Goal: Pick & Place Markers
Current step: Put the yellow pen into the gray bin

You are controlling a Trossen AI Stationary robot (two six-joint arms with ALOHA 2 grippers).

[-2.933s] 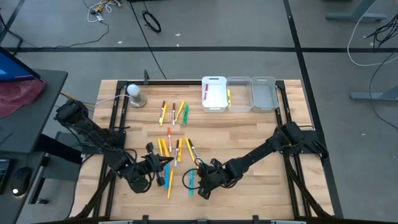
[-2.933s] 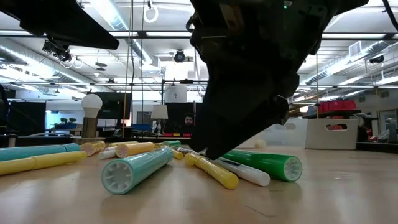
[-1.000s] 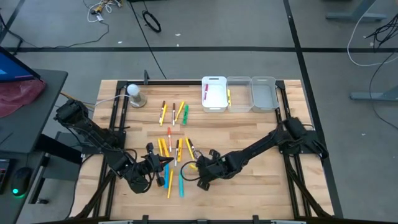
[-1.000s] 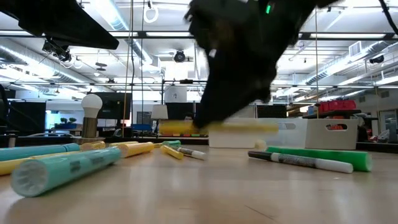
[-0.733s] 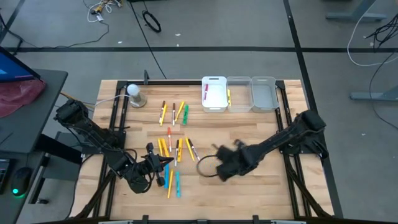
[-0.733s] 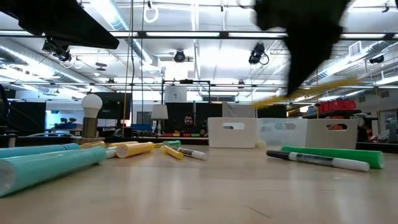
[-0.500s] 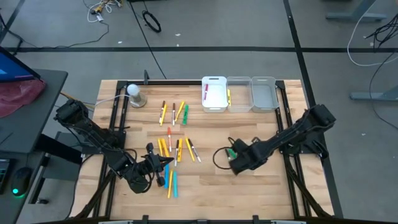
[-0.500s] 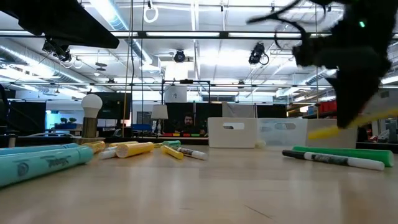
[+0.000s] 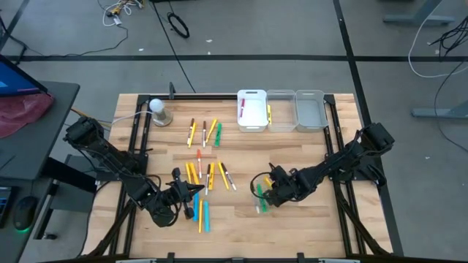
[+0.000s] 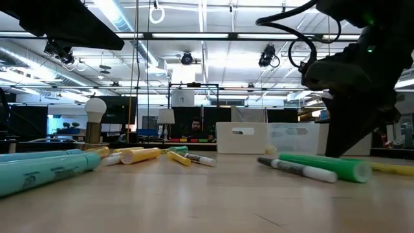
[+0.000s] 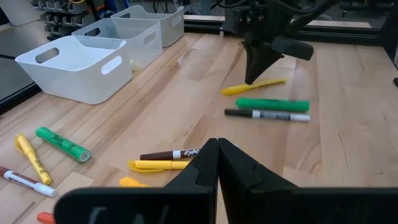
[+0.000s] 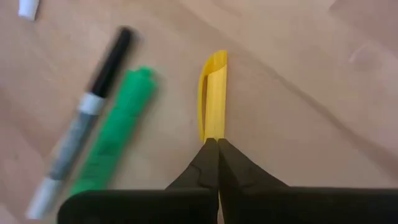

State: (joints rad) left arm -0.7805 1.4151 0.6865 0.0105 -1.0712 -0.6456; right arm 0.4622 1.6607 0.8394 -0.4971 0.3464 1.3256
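The right gripper (image 9: 274,191) sits low over the table (image 9: 314,219), shut, its tips at about the middle of a yellow marker (image 12: 212,93) that lies flat, not lifted. Green marker (image 12: 115,149) lies just beside. Left gripper (image 9: 191,191) waits shut, empty, by the marker cluster (image 9: 205,175), bins (image 9: 281,109) well apart.
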